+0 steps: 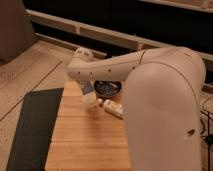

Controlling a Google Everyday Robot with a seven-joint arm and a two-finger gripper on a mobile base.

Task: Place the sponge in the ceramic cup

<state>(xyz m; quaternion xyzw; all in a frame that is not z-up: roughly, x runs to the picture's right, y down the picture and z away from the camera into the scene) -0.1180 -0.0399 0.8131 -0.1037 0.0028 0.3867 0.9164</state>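
in your camera view, the arm (150, 75) reaches in from the right. its gripper (88, 93) sits left of centre, pinched tight on the sponge (86, 88), which hangs just above the ceramic cup (90, 103) on the wooden table (85, 145). the dark bowl (107, 89) and the cream box (114, 108) lie just to the cup's right.

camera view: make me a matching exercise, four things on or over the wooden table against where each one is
Things:
1 sponge
2 ceramic cup
3 dark bowl
4 cream carton

Places:
A farther back, partly hidden by the arm
B in the gripper, which is shut just above the cup
C lying to the right of the cup in the view
D standing on the wooden table, under the sponge

Pairs: 1-B, 2-D, 3-A, 4-C
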